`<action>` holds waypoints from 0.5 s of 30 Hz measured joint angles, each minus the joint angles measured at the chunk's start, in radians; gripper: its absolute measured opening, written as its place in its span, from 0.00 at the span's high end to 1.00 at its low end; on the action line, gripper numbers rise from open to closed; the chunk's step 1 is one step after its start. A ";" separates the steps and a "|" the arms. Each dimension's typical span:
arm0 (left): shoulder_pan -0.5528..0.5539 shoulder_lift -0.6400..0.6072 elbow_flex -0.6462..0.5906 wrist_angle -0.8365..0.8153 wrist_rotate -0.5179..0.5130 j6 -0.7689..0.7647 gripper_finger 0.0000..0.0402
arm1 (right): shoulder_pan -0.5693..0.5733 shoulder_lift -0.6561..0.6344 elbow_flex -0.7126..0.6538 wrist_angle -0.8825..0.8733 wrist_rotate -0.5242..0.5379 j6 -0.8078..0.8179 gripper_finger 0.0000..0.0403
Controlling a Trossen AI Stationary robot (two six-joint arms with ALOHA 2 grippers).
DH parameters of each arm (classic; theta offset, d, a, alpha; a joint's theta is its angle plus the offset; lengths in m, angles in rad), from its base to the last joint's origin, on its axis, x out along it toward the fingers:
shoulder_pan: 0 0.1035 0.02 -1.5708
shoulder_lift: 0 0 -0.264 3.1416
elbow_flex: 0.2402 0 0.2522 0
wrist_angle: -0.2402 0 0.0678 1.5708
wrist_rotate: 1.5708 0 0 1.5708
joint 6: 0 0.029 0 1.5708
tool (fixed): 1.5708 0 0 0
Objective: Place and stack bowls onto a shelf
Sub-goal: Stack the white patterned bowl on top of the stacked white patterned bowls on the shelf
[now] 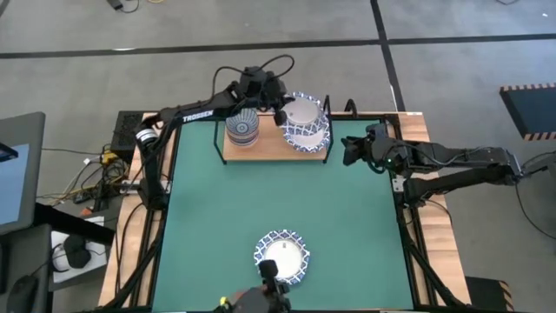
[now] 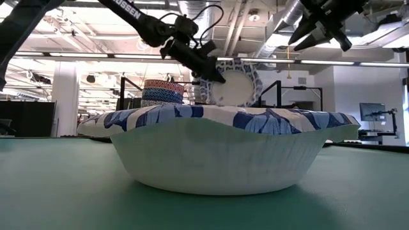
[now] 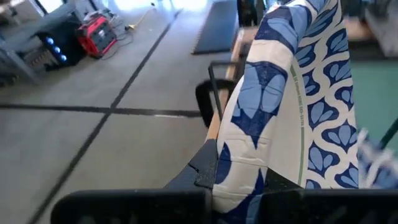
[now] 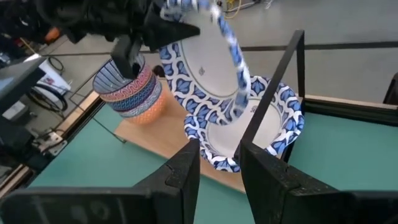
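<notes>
A white paper bowl with a blue leaf-patterned rim (image 1: 282,256) lies at the lower middle of the high view on the plain green mat (image 1: 347,217). At the upper middle, on the light-wood shelf board with black wire posts (image 1: 265,149), sits a stack of small bowls (image 4: 127,90): the top one has dark-blue radial stripes on white, and below it come red-patterned and orange bands. Beside it a white bowl with the same blue leaf rim (image 4: 273,134) lies flat, and another white, blue-rimmed bowl (image 4: 208,62) stands tilted above it, pinched by the black left gripper (image 4: 140,37). The right gripper (image 1: 352,149) is black too. The floor around is grey with dark lines.
</notes>
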 joint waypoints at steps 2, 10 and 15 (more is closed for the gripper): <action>0.000 0.007 0.000 -0.003 0.001 0.087 1.00 | -0.008 0.000 0.000 0.000 0.000 0.010 0.66; -0.002 0.007 0.000 0.012 0.054 0.024 1.00 | -0.046 0.000 0.000 0.000 -0.001 0.053 0.66; -0.016 0.007 0.000 -0.005 0.038 0.033 1.00 | -0.066 0.000 0.000 0.001 -0.001 0.056 0.66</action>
